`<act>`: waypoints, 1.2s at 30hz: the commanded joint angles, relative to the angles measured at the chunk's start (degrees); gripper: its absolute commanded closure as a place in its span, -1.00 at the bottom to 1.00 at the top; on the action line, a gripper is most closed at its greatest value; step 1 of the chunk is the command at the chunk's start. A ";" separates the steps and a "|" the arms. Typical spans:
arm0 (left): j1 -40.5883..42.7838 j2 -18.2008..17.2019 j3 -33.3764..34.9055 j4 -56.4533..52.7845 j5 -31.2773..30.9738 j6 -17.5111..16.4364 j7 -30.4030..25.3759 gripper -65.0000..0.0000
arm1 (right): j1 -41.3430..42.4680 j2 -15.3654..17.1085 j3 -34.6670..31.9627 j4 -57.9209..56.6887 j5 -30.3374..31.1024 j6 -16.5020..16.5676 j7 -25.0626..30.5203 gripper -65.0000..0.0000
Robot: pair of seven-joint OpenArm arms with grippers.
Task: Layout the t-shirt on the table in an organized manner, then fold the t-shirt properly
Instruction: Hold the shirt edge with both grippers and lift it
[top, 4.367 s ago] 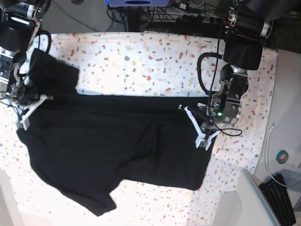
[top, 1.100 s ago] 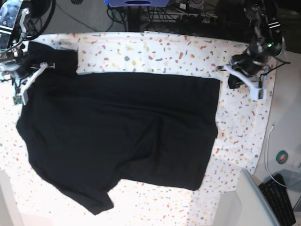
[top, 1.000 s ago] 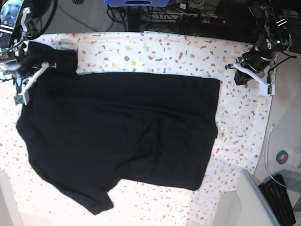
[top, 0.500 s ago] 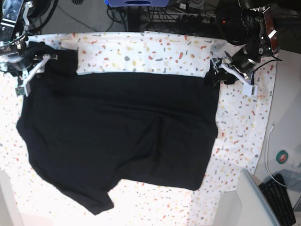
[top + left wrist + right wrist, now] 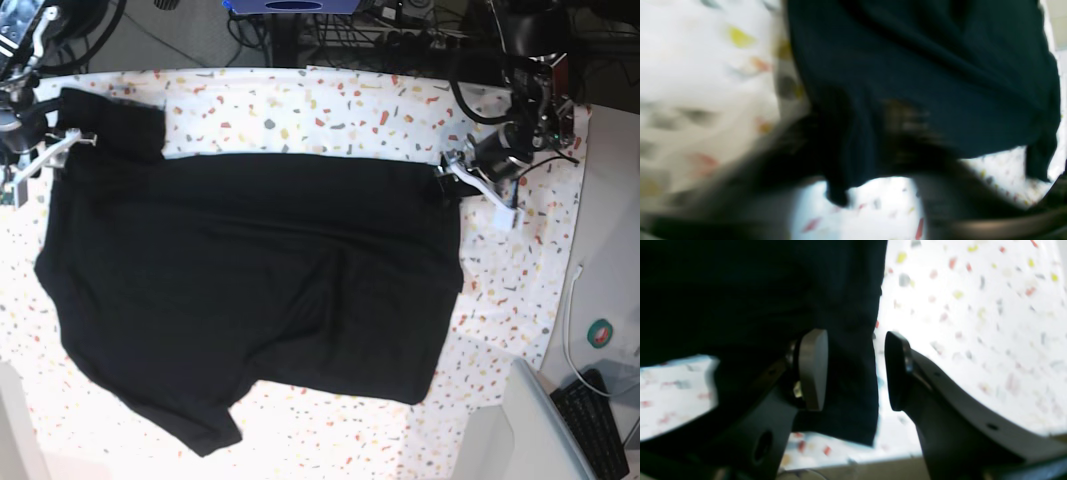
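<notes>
table: big flat top w/ white cloth, red/orange/yellow/grey flecks; fills most of base view, bare strips along top and right edge.
t-shirt: black, spread flat over centre-left of table, one sleeve up at top-left corner, other sleeve sticking out at bottom-left; straight hem edge runs down the right side. Some soft creases mid-body.
left arm: at right side of base view, reaching down to shirt's top-right corner.
left gripper: right at that corner of the hem. Wrist view v. blurred, dark fabric hangs across it and a fold drops between the dark finger shapes; looks nipped on cloth but can't tell for sure if jaws are closed.
right arm: at top-left of base view, by the sleeve.
right gripper: jaws parted, clear gap between pads. Shirt edge lies below the gap, close to right pad, other pad over cloth. Nothing clamped.
sleeve edge: just beside right gripper in base view.
</notes>
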 commanded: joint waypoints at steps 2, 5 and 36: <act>0.94 -0.30 -0.84 -0.27 0.82 0.32 1.30 1.00 | 0.20 1.28 2.12 -2.23 1.28 1.62 0.52 0.16; 1.11 -0.57 -1.80 -0.27 0.82 0.32 1.47 1.00 | 1.87 4.79 1.60 -10.32 1.63 1.88 0.52 0.16; 2.96 -3.47 -2.15 0.26 0.90 0.40 1.38 1.00 | 8.03 9.80 1.16 -24.83 19.57 1.97 -11.18 -0.05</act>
